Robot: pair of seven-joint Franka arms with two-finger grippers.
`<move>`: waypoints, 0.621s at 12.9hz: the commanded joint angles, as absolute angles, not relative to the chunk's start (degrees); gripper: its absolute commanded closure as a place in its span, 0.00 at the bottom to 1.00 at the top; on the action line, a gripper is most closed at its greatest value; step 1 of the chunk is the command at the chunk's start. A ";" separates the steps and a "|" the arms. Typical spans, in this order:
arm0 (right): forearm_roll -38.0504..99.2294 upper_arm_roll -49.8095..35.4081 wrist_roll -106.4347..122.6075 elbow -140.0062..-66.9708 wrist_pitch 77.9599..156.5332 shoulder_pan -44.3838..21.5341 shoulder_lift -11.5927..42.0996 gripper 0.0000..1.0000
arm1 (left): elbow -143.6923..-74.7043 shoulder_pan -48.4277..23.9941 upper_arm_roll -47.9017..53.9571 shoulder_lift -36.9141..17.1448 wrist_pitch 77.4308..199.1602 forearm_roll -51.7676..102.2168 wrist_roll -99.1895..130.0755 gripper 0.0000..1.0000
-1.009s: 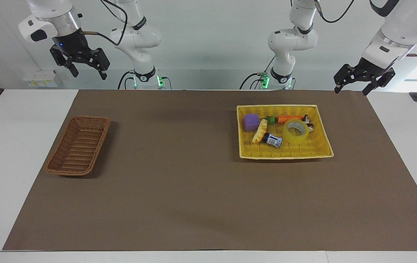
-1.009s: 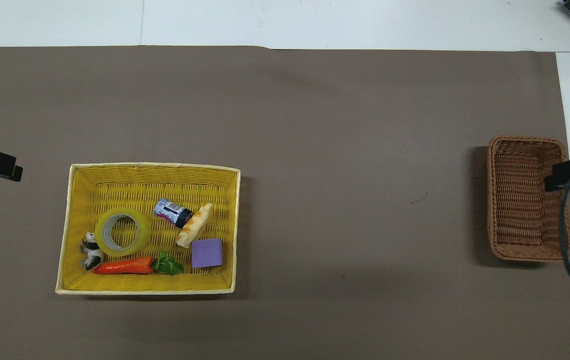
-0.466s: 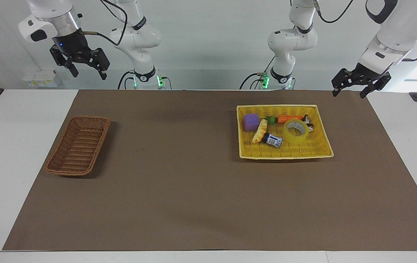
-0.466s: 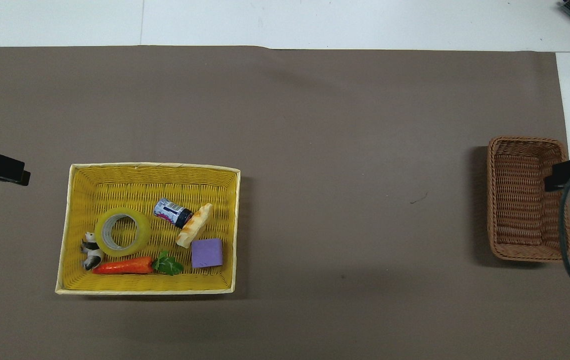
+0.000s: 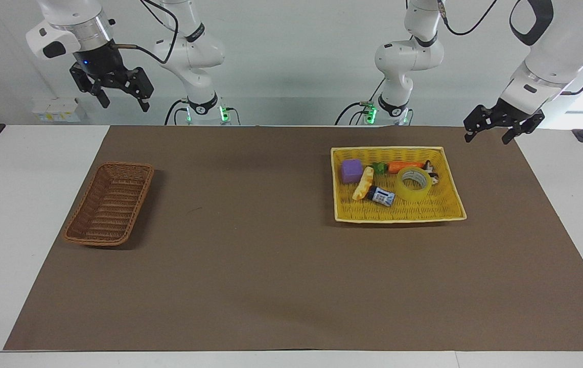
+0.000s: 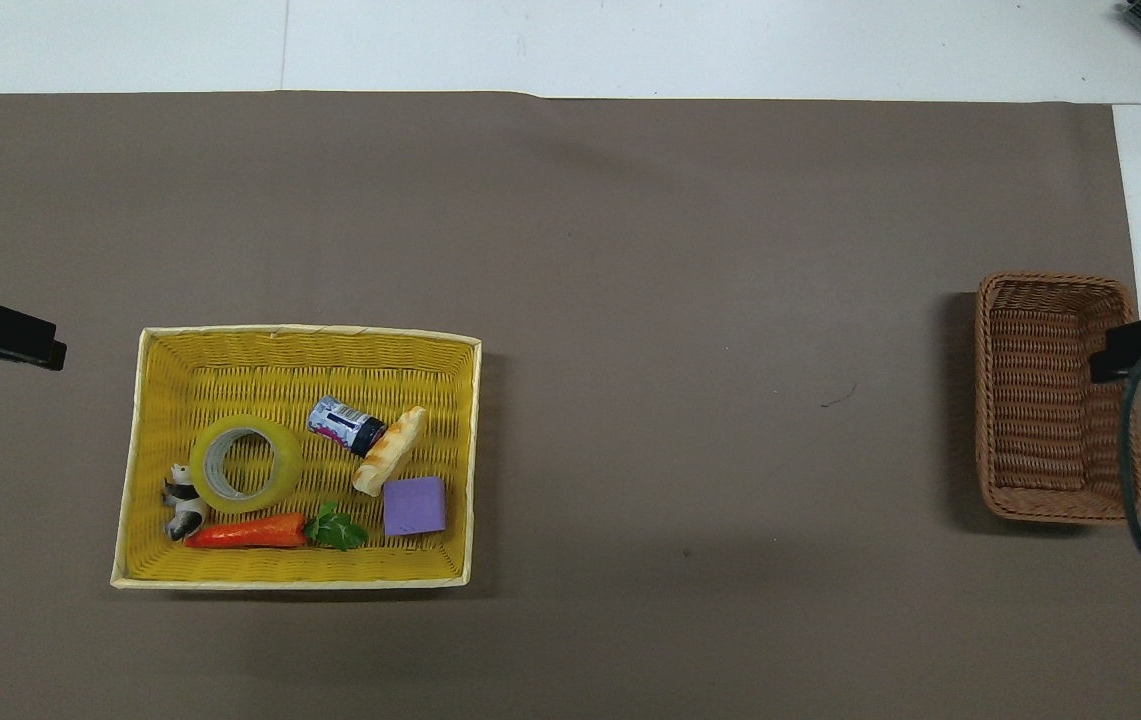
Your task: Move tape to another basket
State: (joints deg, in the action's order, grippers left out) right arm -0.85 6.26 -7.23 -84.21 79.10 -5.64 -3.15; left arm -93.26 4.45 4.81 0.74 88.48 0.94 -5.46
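The tape (image 5: pixel 414 184), a translucent yellow roll, lies flat in the yellow woven tray (image 5: pixel 398 219). In the overhead view the tape (image 6: pixel 245 465) lies toward the tray's (image 6: pixel 300 333) left-arm end. The brown wicker basket (image 5: pixel 110 203) stands empty at the right arm's end of the mat; it also shows in the overhead view (image 6: pixel 1055 395). My left gripper (image 5: pixel 486 136) is open and empty, in the air over the mat beside the tray. My right gripper (image 5: pixel 123 102) is open and empty, high over the basket's outer rim.
The tray also holds a purple cube (image 5: pixel 351 170), a toy carrot (image 5: pixel 404 165), a yellow bread-like toy (image 5: pixel 363 183), a small can (image 5: pixel 380 196) and a panda figure (image 5: pixel 430 171) touching the tape. A brown mat (image 5: pixel 250 255) covers the table.
My left gripper has come down a little and moved slightly toward the yellow tray. The right arm and all the objects have not moved.
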 commanded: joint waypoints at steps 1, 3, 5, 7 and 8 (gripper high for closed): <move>0.26 6.15 -6.15 -83.67 78.75 -4.92 -2.99 0.00 | -101.04 5.01 5.36 3.60 93.85 0.09 -4.92 0.00; 0.26 6.15 -6.07 -83.67 78.75 -4.92 -2.99 0.00 | -108.42 5.01 5.36 6.31 98.59 0.09 -5.01 0.00; 0.26 6.15 -6.07 -83.67 78.75 -4.92 -2.99 0.00 | -114.41 5.01 5.36 7.73 101.41 0.09 -5.01 0.00; 0.26 6.15 -6.06 -83.67 78.75 -4.92 -2.99 0.00 | -117.93 5.01 5.36 7.04 103.61 0.35 -4.92 0.00; 0.26 6.07 -6.06 -83.67 78.75 -4.92 -2.99 0.00 | -120.47 5.01 5.36 7.21 105.89 0.53 -4.66 0.00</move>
